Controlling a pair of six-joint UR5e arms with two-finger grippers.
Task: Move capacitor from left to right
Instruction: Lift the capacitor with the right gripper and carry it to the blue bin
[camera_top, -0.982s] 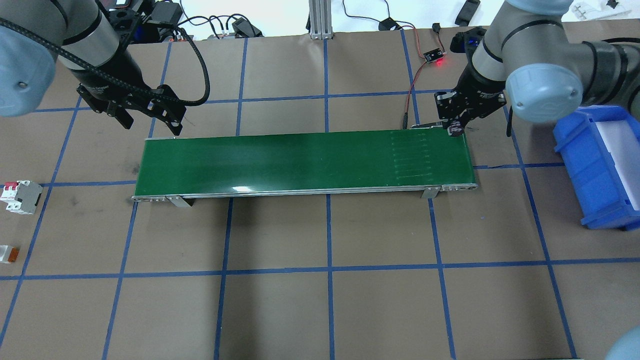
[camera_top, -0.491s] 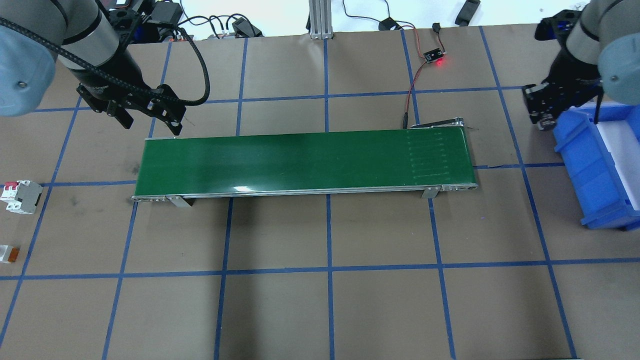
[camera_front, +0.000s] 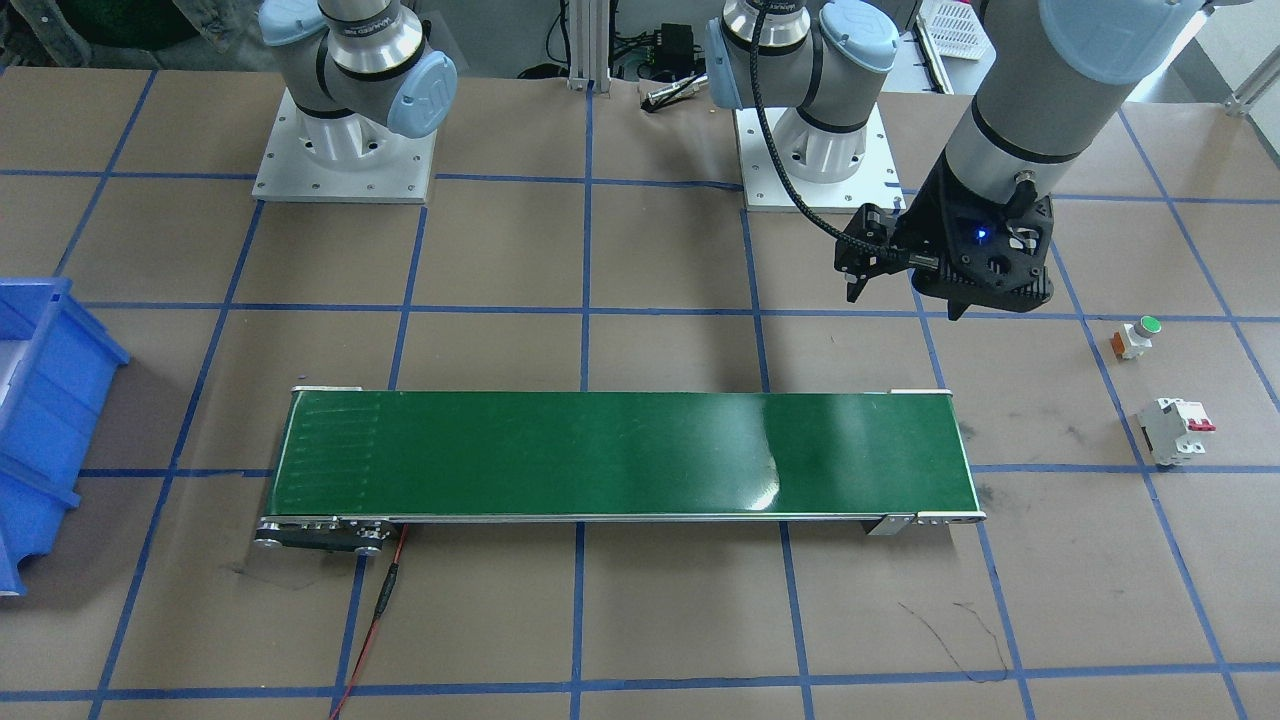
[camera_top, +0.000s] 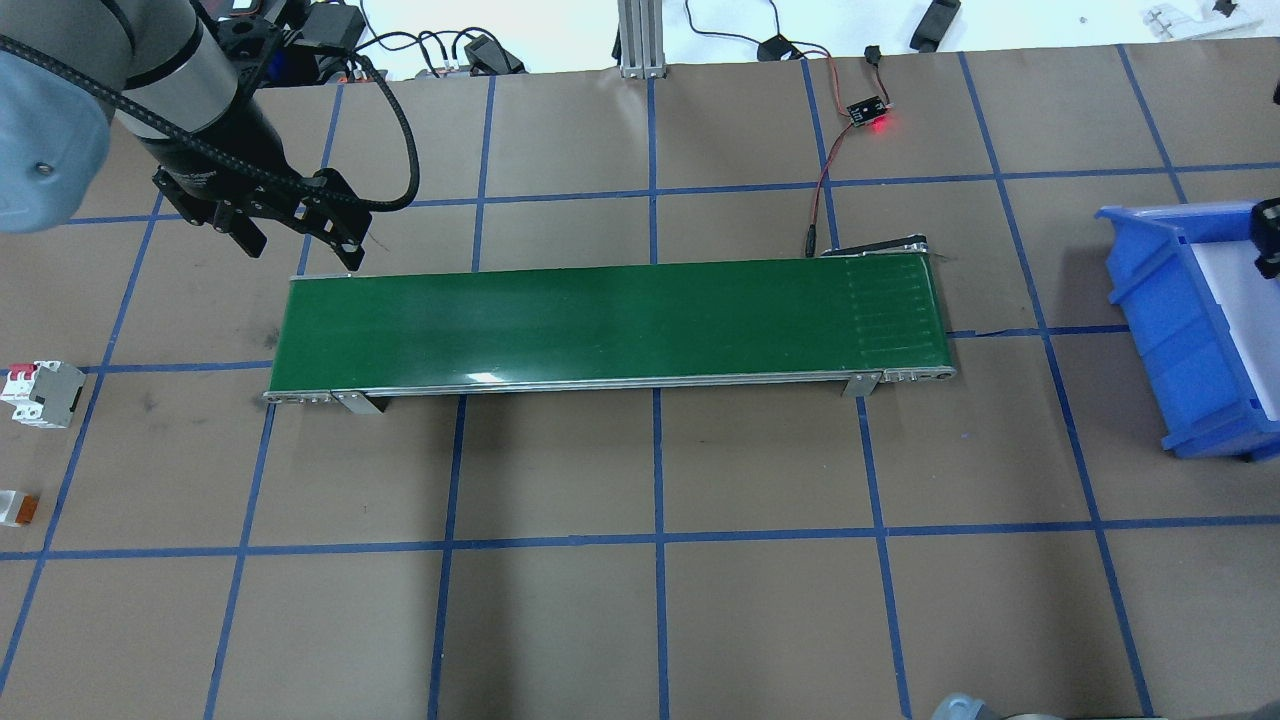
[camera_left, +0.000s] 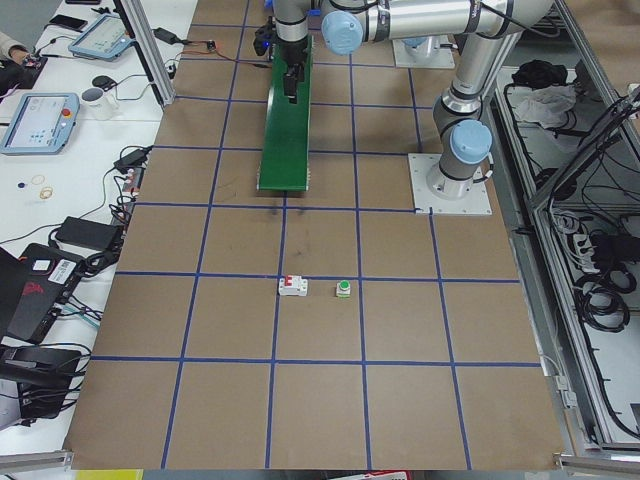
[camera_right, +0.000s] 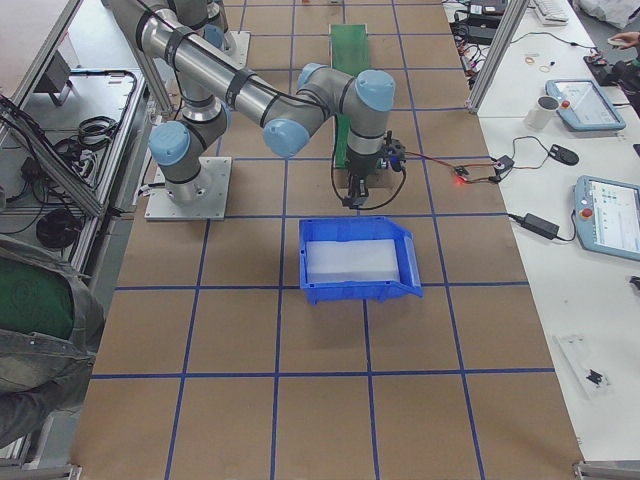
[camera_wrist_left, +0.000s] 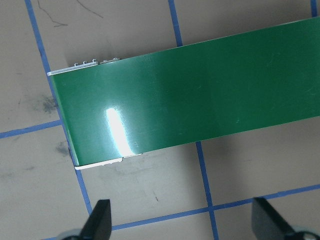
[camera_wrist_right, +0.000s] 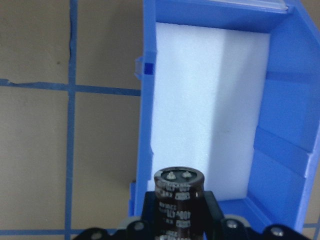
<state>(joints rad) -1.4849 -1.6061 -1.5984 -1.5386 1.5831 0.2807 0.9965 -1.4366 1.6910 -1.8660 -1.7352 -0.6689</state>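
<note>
Right wrist-mounted view: my right gripper (camera_wrist_right: 179, 212) is closed on the capacitor (camera_wrist_right: 179, 197), a stubby, glossy, dark cylinder. It has pale printed lettering round its sleeve and two small metal terminals on its flat end face. It sits clamped between my black jaws, held in the air over the near wall of the bin (camera_wrist_right: 148, 125). The bin is a moulded tray of smooth blue plastic with stepped side walls, and a matt white foam sheet (camera_wrist_right: 210, 100) covers its floor. In the overhead exterior view this gripper shows only as a dark sliver at the right edge, over the bin. My left gripper (camera_wrist_left: 182, 222) holds nothing; its jaws stand wide apart, with bare brown paper between them. It hovers just beside the left end of the conveyor (camera_top: 600, 320), a long flat rectangle with a shiny green belt, thin silver side rails and a streak of glare. The table (camera_top: 760, 450) is covered in dull brown paper divided into squares by blue tape. A white boxy breaker (camera_top: 40, 393) with red switches and a small green-capped button (camera_front: 1135, 337) lie near the table's left end, well apart from the conveyor.
</note>
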